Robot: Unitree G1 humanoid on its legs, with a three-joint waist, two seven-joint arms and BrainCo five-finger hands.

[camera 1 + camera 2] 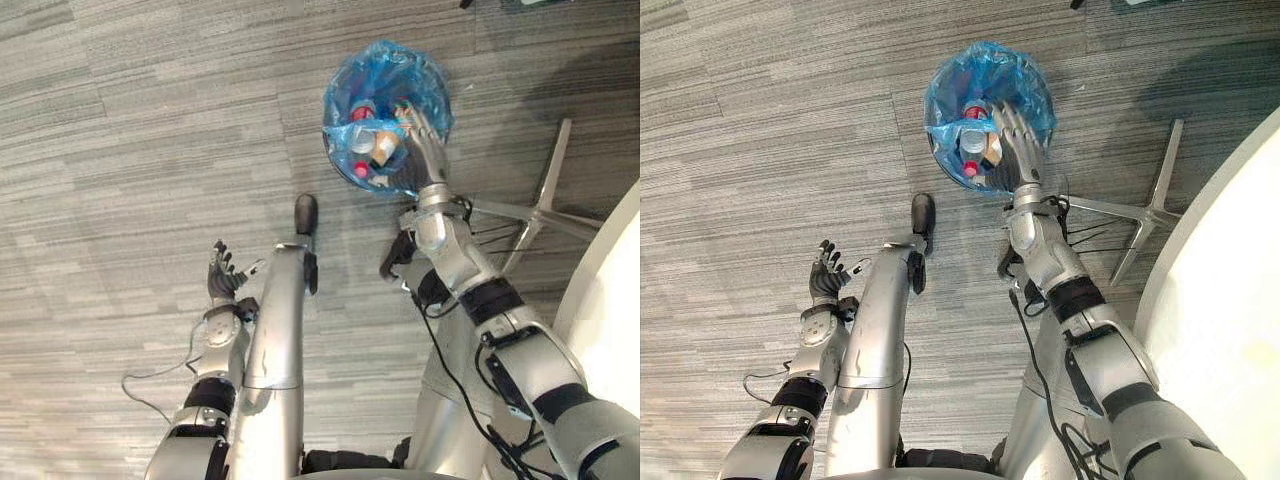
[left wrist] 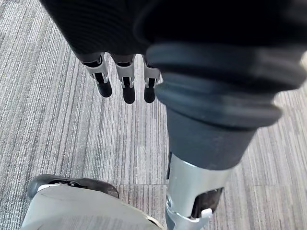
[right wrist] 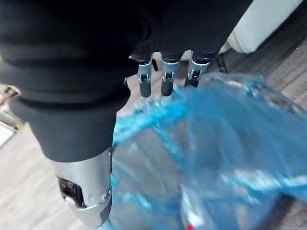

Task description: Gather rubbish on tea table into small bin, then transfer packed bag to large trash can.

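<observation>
So the blue bag (image 1: 392,58) lines the small bin on the carpet (image 1: 150,120), with bottles (image 1: 383,147) showing inside. The right hand (image 1: 428,158) is stretched over the near rim, fingers (image 3: 165,79) straight and not gripping anything. A metal star-shaped base (image 1: 541,211) sits just beside that arm and a white surface (image 1: 610,290) curves along the right edge. There's plenty of bare floor on the left, where the left hand (image 1: 222,275) hangs relaxed, fingers spread.
</observation>
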